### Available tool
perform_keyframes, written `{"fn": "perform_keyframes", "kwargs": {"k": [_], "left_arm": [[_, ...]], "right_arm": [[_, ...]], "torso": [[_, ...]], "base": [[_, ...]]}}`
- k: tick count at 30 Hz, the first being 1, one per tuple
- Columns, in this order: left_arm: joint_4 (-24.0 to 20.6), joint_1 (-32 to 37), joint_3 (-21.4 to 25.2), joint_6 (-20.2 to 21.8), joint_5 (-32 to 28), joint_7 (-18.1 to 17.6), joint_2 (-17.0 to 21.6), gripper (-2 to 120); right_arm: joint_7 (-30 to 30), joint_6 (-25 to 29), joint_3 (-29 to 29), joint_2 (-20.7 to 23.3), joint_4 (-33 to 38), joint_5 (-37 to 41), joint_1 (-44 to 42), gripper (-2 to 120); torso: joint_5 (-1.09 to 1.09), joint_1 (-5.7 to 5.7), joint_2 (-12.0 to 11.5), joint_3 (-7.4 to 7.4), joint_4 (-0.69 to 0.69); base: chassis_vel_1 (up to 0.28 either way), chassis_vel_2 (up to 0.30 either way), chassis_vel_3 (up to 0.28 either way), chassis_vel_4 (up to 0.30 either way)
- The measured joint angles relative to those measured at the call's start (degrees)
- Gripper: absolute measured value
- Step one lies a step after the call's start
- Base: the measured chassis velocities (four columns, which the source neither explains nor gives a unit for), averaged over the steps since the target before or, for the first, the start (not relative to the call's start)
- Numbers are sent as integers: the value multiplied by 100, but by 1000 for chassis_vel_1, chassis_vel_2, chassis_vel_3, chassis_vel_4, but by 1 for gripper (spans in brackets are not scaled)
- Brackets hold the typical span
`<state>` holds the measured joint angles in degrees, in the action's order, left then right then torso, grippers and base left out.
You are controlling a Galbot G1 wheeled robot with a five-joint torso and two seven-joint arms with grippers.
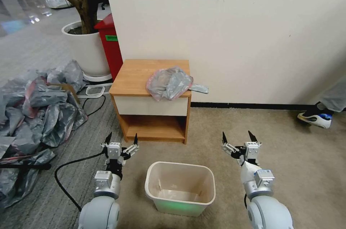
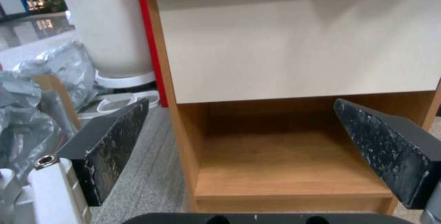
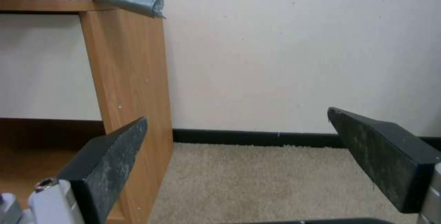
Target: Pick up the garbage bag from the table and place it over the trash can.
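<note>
- Head view: the garbage bag (image 1: 169, 83) lies crumpled on the right front part of the table (image 1: 137, 74), and one grey end pokes past the table's right edge. The table stands against the wall (image 1: 234, 34).
- Head view: the trash can (image 1: 180, 187) sits on the carpet in front of the table, between the two arms, with nothing over its rim.
- Head view: the left gripper (image 1: 122, 139) hangs low before the table's left front corner, fingers spread with nothing between them. The right gripper (image 1: 237, 136) hangs to the right of the table, over the carpet, also spread and holding nothing.
- Head view: a heap of grey and pink bags (image 1: 32, 113) lies on the floor to the left. A white plant pot (image 1: 84, 48) and a red bin (image 1: 110, 47) stand behind the table's left side.
- Left wrist view: the two dark fingers (image 2: 115, 141) stand wide apart, facing the white drawer front (image 2: 298, 48) and the shelf gap (image 2: 285, 155) below it.
- Right wrist view: the dark fingers (image 3: 110, 165) are spread, facing the table's right side panel and the wall. A grey end of the bag overhangs the tabletop corner above.
</note>
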<state>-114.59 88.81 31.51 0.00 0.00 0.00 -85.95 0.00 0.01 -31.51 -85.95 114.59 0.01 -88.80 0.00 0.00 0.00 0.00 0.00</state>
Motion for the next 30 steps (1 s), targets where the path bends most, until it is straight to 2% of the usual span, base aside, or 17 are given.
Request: {"fn": "perform_keyframes", "kwargs": {"k": [25,29,30], "left_arm": [[-1,0,0,0,0,0,0,100],[-124,83,14,18,-34,-11,15,100],[-280,190,43,60,-86,-33,39,100]], "right_arm": [[0,0,0,0,0,0,0,100],[25,-24,-15,-15,113,50,-50,100],[71,-60,-47,-47,288,131,-128,100]], "torso": [[0,0,0,0,0],[0,0,0,0,0],[0,0,0,0,0]], "base": [[0,0,0,0],[0,0,0,0],[0,0,0,0]]}}
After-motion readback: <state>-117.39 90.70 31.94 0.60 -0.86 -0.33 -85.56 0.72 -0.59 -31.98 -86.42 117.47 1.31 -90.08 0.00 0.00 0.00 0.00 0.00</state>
